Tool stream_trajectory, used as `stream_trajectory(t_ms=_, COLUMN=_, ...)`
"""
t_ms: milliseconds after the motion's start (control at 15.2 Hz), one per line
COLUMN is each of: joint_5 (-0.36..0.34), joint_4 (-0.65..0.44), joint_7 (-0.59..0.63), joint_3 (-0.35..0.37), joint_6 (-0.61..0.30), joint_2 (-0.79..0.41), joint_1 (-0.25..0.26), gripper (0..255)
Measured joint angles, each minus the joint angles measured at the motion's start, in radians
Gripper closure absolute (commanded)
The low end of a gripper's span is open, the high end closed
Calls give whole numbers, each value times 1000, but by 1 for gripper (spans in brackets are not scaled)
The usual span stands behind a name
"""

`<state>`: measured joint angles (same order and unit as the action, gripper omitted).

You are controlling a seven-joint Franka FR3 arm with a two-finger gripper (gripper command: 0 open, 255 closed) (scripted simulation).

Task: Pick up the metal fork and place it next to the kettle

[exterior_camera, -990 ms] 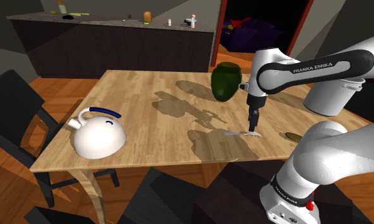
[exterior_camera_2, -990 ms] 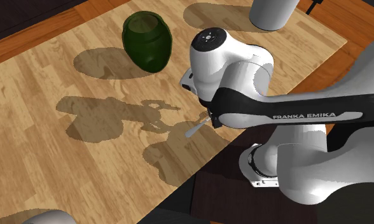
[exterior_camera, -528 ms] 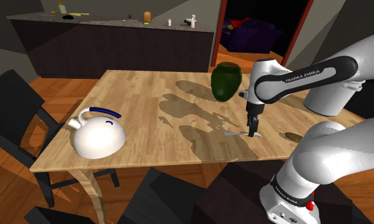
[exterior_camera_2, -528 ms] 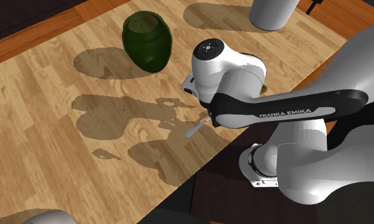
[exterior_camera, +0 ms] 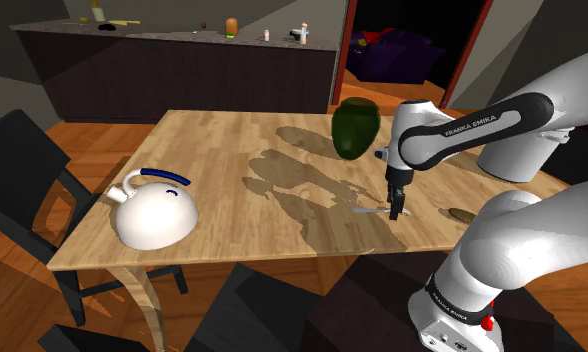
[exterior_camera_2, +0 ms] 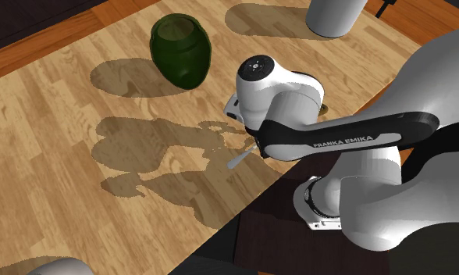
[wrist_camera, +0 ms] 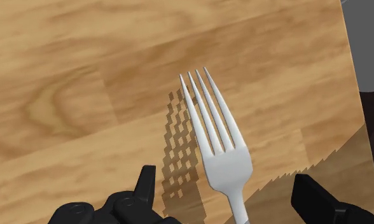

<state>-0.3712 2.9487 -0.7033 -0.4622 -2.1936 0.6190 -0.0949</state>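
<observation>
A silver fork (wrist_camera: 217, 146) lies flat on the wooden table (exterior_camera: 232, 160), near the edge closest to the robot's stand. My black gripper (wrist_camera: 223, 176) is open and points down over it. The handle runs between the two fingers (wrist_camera: 145, 184), and neither touches it. In the shoulder view the gripper (exterior_camera: 395, 211) hangs just above the fork (exterior_camera: 367, 211). In the second exterior view the fork's end (exterior_camera_2: 237, 160) sticks out from under the white hand. The white kettle (exterior_camera: 157, 212) with a blue handle stands far off, at the table's corner on the shoulder view's left.
A dark green jar (exterior_camera: 355, 127) stands just behind the gripper, also seen as the jar (exterior_camera_2: 180, 51) from above. A grey cylinder (exterior_camera_2: 336, 16) stands at the table's far end. A small dark disc (exterior_camera: 456, 214) lies beside the fork. A black chair (exterior_camera: 22, 170) sits beyond the kettle.
The hand has come down closer to the fork and shifted slightly toward the shoulder view's left. The fingers stayed open and the fork has not moved.
</observation>
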Motion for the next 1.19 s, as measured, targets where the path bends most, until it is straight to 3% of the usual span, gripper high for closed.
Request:
stream_trajectory(t_ms=66, joint_5=0, joint_4=0, joint_7=0, joint_3=0, joint_6=0, joint_2=0, joint_1=0, gripper=0)
stream_trajectory(t_ms=132, joint_5=0, joint_4=0, joint_7=0, joint_3=0, joint_6=-1, joint_2=0, joint_1=0, gripper=255)
stream_trajectory(t_ms=792, joint_5=0, joint_4=0, joint_7=0, joint_3=0, joint_6=-1, joint_2=0, joint_1=0, gripper=255)
stream_trajectory(t_ms=1188, joint_5=19, joint_4=-34, joint_7=-3, joint_3=26, joint_6=108, joint_2=75, joint_1=-1, gripper=255)
